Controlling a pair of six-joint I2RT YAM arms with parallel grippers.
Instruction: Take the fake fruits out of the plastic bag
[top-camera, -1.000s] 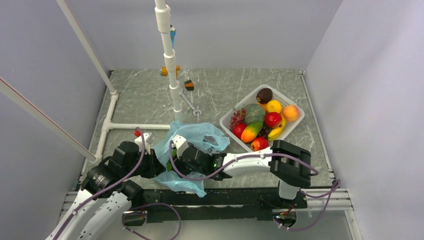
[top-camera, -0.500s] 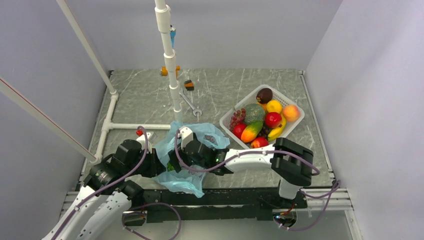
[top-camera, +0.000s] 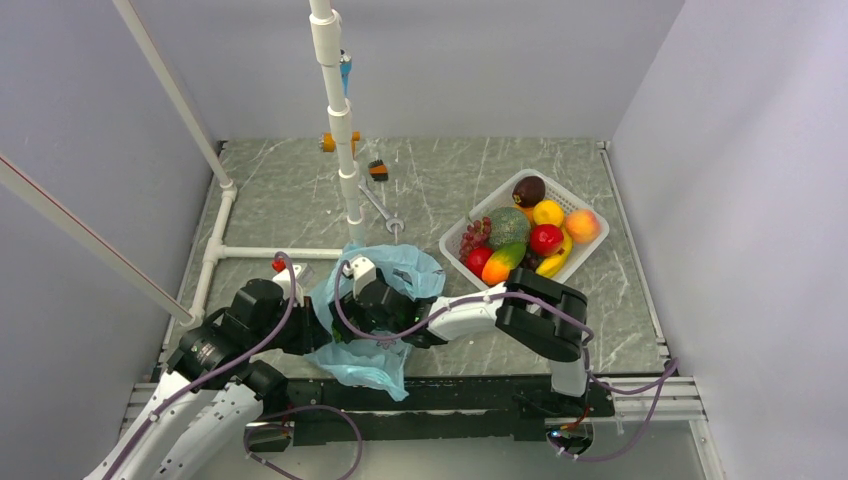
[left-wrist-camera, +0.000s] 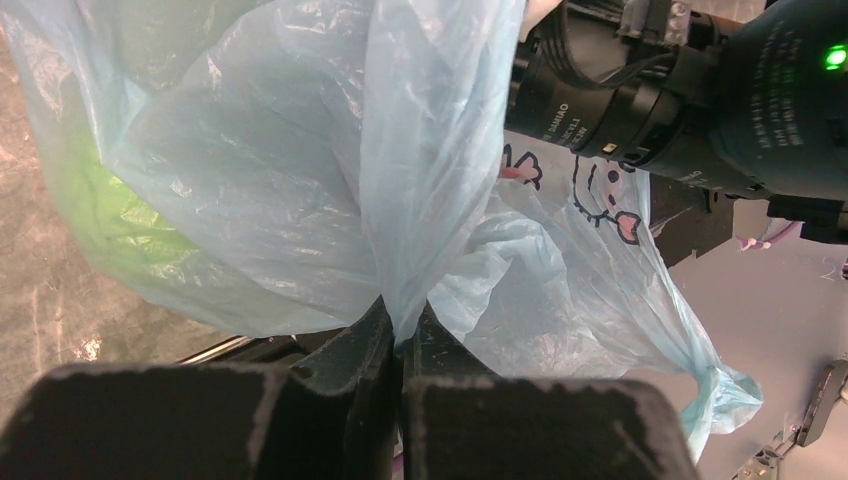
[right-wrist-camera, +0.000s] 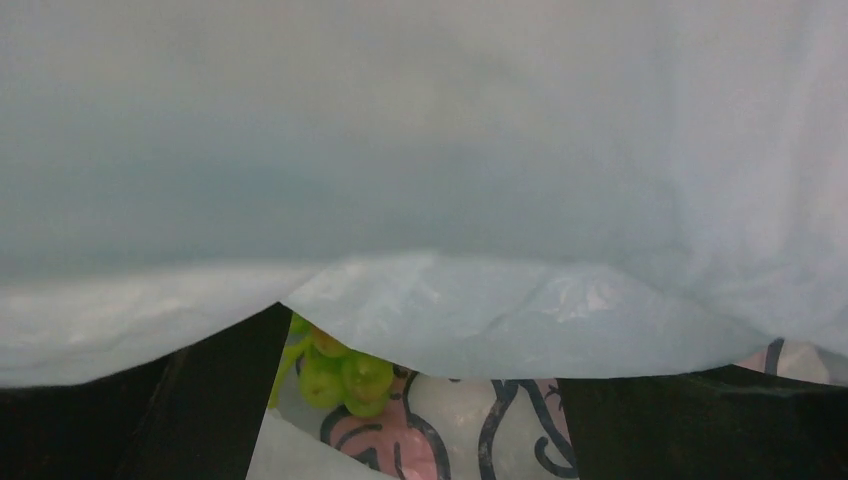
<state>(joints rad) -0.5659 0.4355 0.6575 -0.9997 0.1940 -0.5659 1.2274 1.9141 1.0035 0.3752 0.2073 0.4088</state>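
**Blue bag worked by both arms at the near edge of the table**

The plastic bag (top-camera: 390, 268) is seen crumpled on the table (top-camera: 440, 180), left of the white basket (top-camera: 452, 255) and apart from it. A fold of its film is pinched between the tightly pressed fingers of the left gripper (left-wrist-camera: 400, 345). The right gripper (right-wrist-camera: 430, 390) is found inside the bag, its fingers spread and draped with film. A green grape bunch (right-wrist-camera: 340, 375) is glimpsed between them, ungripped, against the printed bag wall.
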